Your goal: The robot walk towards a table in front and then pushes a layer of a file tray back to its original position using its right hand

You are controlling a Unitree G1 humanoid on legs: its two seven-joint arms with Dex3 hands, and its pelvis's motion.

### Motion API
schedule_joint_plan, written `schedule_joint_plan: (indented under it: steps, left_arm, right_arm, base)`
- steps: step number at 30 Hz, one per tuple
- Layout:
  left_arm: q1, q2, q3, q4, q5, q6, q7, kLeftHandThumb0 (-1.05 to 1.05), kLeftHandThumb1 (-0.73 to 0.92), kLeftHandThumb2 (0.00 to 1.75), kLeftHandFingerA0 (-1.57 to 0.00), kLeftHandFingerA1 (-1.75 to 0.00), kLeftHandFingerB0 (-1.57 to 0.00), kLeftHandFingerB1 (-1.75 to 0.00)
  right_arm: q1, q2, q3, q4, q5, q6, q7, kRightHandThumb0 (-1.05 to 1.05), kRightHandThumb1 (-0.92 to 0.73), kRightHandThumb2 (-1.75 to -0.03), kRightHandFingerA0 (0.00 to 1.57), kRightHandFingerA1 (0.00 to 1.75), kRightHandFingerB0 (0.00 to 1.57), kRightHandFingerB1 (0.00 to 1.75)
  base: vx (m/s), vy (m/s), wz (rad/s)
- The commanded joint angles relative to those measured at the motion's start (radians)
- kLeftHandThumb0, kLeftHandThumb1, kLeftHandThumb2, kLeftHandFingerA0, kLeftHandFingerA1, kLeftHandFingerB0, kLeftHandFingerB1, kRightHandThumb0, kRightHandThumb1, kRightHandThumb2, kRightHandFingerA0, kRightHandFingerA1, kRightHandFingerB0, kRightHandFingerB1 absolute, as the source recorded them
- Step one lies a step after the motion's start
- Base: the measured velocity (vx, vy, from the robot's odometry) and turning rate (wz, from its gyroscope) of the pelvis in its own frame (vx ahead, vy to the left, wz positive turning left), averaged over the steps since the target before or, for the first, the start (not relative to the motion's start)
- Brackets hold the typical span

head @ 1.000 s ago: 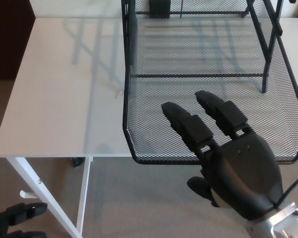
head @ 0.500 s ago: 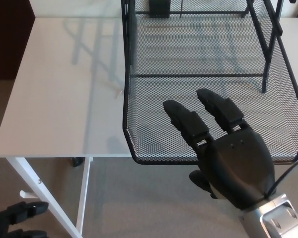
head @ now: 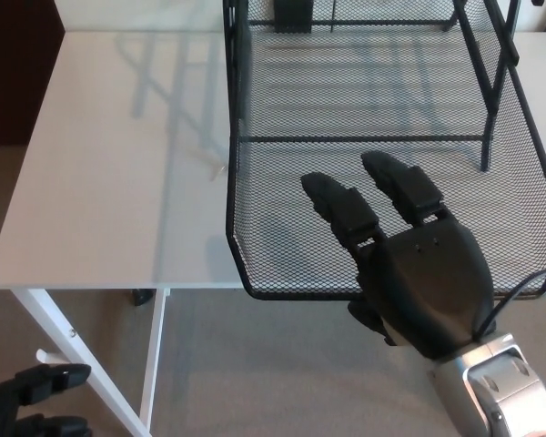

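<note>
While right hand [head: 409, 264] hovers open over it, black mesh tray [head: 282, 228] overhangs white table [head: 109, 182]; left hand [head: 32, 405] unclear.

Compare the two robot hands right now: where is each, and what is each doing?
The right robot hand is raised at the pulled-out mesh tray layer, fingers spread over its front edge; the left robot hand hangs low at the picture's bottom corner, beside the table leg. The right shows almost whole; the left is cut off by the frame. Both are black, and neither holds anything.
</note>
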Motion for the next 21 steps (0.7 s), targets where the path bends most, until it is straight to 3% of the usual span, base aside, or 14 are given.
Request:
schedule_joint_plan:
  steps: [1,10,11,14,15,21]
  left_arm:
    - [0.005,0.024,-0.003,0.001,0.015,0.008,0.002,-0.13,0.54,0.55,-0.52,-0.42,-0.39,-0.37]
    - [0.002,0.028,-0.004,-0.01,0.007,0.014,0.005,-0.13,0.54,0.55,-0.52,-0.42,-0.38,-0.36]
    - [0.001,0.029,-0.005,-0.007,0.008,0.008,0.006,-0.14,0.54,0.55,-0.52,-0.42,-0.38,-0.36]
    - [-0.003,0.03,-0.005,0.006,0.011,-0.008,0.006,-0.14,0.53,0.55,-0.53,-0.43,-0.39,-0.37]
    - [-0.003,0.029,-0.005,0.003,0.009,-0.006,0.005,-0.14,0.54,0.55,-0.53,-0.43,-0.38,-0.37]
    - [-0.002,0.028,-0.003,-0.026,0.006,0.012,0.01,-0.13,0.54,0.55,-0.53,-0.42,-0.39,-0.37]
  right_arm:
    - [-0.016,-0.011,0.009,-0.005,0.006,0.038,-0.003,-0.3,-0.3,-0.58,0.07,0.24,0.12,0.31]
    - [-0.068,-0.014,0.015,0.021,0.022,0.058,-0.008,-0.31,-0.29,-0.61,0.07,0.22,0.09,0.3]
    - [-0.075,-0.012,0.015,0.025,0.026,0.063,0.002,-0.28,-0.37,-0.52,0.02,0.28,0.1,0.25]
    - [-0.083,-0.014,0.018,0.031,0.033,0.069,0.003,-0.28,-0.36,-0.52,0.03,0.28,0.1,0.25]
    - [-0.089,-0.014,0.017,0.035,0.032,0.073,0.005,-0.31,-0.29,-0.61,0.07,0.22,0.09,0.29]
    - [-0.164,-0.012,0.002,0.112,0.058,0.097,0.015,-0.33,-0.31,-0.58,0.08,0.27,0.12,0.28]
  base:
    - [0.0,0.0,0.0]
    - [0.0,0.0,0.0]
    - [0.0,0.0,0.0]
    - [0.0,0.0,0.0]
    - [0.0,0.0,0.0]
    - [0.0,0.0,0.0]
